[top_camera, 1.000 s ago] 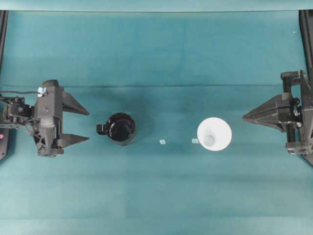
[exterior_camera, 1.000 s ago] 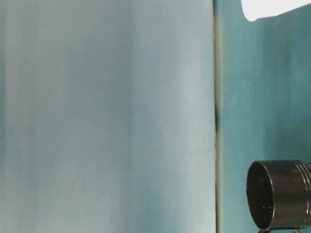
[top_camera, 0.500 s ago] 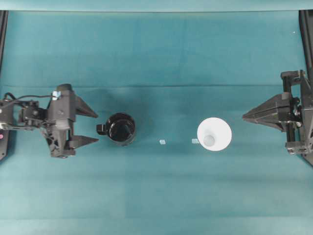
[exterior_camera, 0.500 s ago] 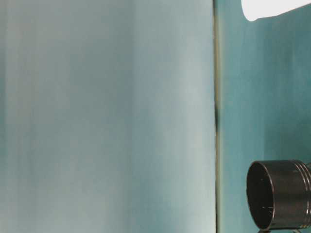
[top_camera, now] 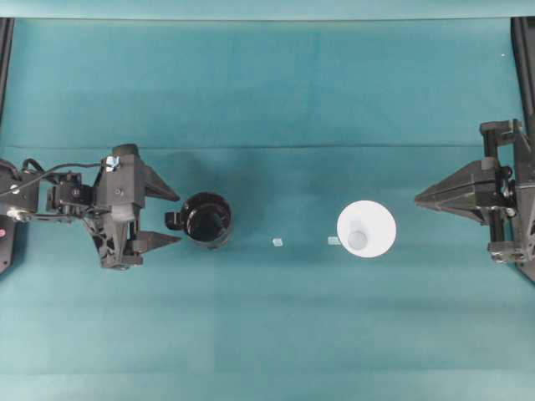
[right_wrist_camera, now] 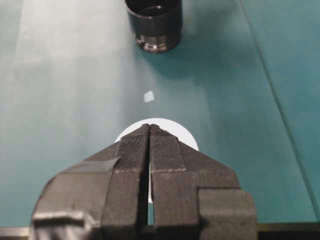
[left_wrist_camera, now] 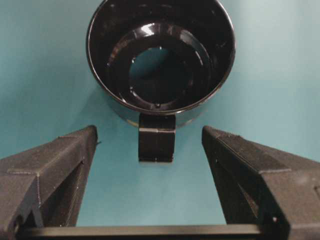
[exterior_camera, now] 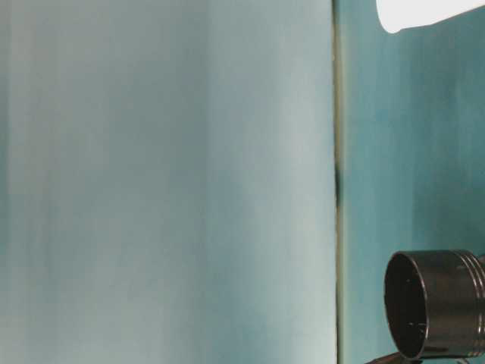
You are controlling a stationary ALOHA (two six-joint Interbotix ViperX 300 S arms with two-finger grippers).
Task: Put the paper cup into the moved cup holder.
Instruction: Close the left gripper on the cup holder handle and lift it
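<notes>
1. left gripper: jaws spread wide, nothing held, tips just short of the cup holder, its stubby handle pointing between them.
2. paper cup stands upright well past the holder.
3. right gripper: pinched closed, empty, beyond the paper cup.

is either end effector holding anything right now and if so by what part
Nothing is held. The left end effector is open, short of the cup holder; the right end effector is shut on nothing, apart from the paper cup.
</notes>
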